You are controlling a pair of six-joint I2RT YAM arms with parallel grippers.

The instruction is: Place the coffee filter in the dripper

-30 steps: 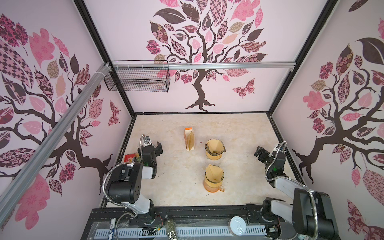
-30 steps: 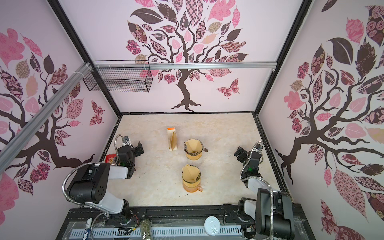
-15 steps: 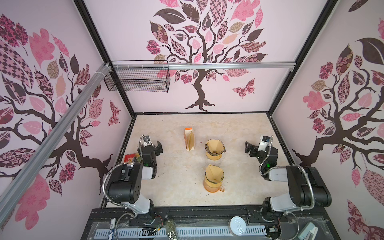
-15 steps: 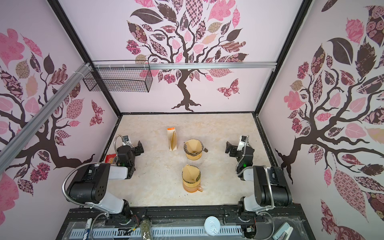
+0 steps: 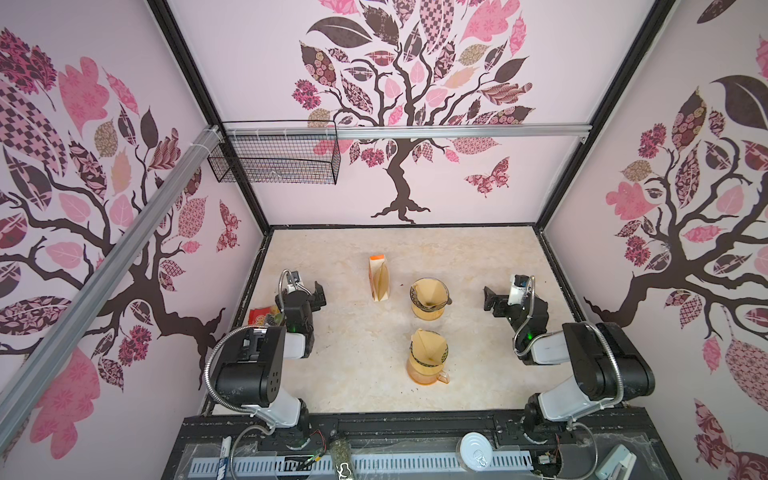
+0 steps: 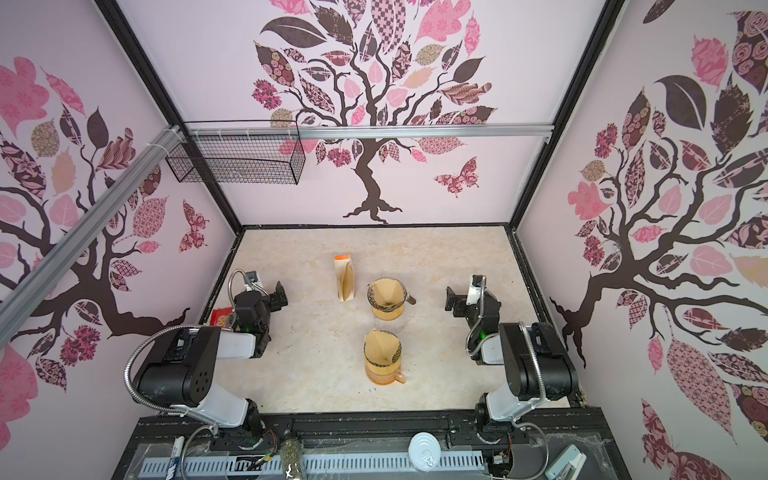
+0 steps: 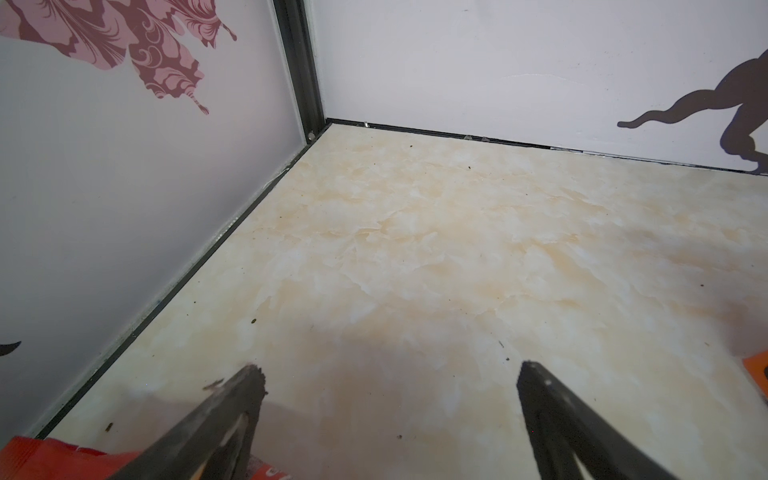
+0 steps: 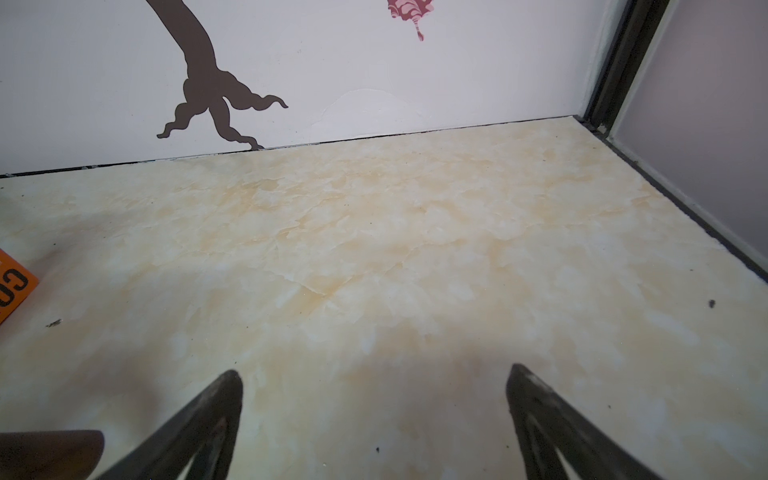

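Observation:
Two drippers stand mid-table in both top views, each with a brown paper coffee filter seated in it. The far dripper [image 5: 429, 298] [image 6: 387, 303] is amber. The near dripper [image 5: 428, 359] [image 6: 383, 360] is amber with a handle, and its filter [image 5: 427, 343] pokes up above the rim. An upright filter pack [image 5: 379, 282] [image 6: 345, 282] with an orange top stands to the far left of them. My left gripper [image 5: 318, 293] [image 7: 388, 374] is open over bare table left of the pack. My right gripper [image 5: 490, 299] [image 8: 374, 376] is open, right of the far dripper, holding nothing.
A red snack packet [image 5: 264, 316] [image 7: 41, 457] lies by the left wall under my left arm. The pack's orange corner [image 8: 12, 291] [image 7: 758, 370] shows at the edge of both wrist views. A wire basket [image 5: 274, 160] hangs on the back wall. A can lid [image 5: 476, 451] lies on the front ledge.
My right gripper has swung from near the right wall leftward and a little farther back, toward the far dripper. The left arm has barely moved. Both grippers stay open.

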